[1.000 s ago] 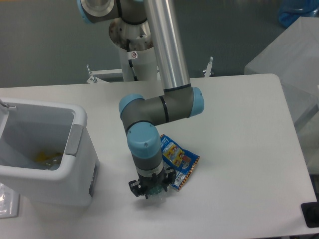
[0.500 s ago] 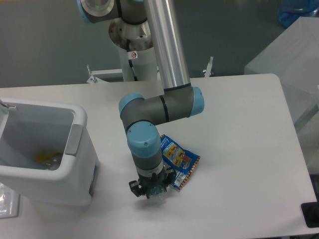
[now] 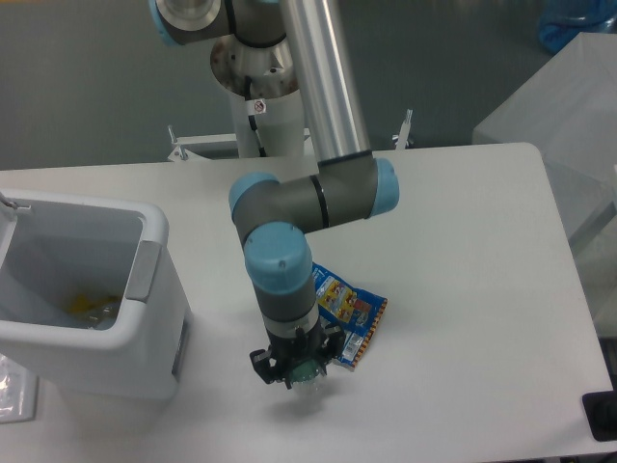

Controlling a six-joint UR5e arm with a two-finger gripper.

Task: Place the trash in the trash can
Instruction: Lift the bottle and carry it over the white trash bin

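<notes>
My gripper points straight down near the table's front edge, shut on the crushed clear plastic bottle. Only a bit of green label and clear plastic shows under the fingers, and the bottle hangs just above a faint shadow on the table. The crinkled blue snack bag with orange edges lies flat just right of the gripper, partly behind the wrist. The white trash can stands at the left, open at the top, about a hand's width from the gripper. Something yellow lies at its bottom.
A black object sits at the table's front right corner. A clear flat item lies by the trash can's front left. The arm's base stands behind the table's back edge.
The arm's elbow and wrist have shifted slightly, and the gripper has risen a little with the bottle in it. The snack bag and trash can have not moved.
</notes>
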